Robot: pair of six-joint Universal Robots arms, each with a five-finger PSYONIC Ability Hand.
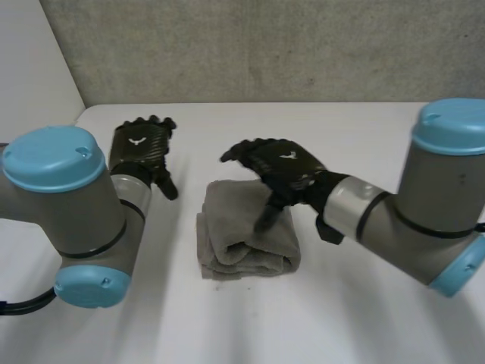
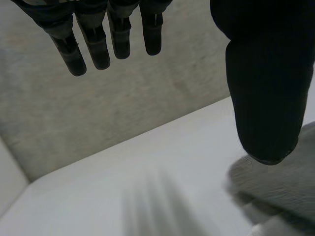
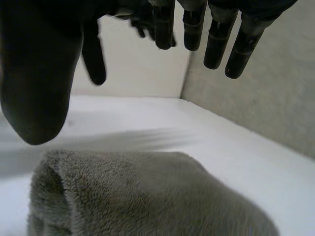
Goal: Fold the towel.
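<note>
Towel [image 1: 246, 231] sits folded. Right hand [image 1: 284, 171] over it, fingers spread. Left hand [image 1: 140, 148] at its ten o'clock, fingers straight.

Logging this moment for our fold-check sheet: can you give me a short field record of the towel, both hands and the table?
towel: grey towel, folded into a thick bundle, lying mid-table
fold state: appears done; stacked layers show at its near end
left hand: left hand open, fingers straight, beside the towel and apart from it
right hand: right hand open, fingers relaxed, above the towel, gripping nothing
table: white table, carrying the towel
</note>
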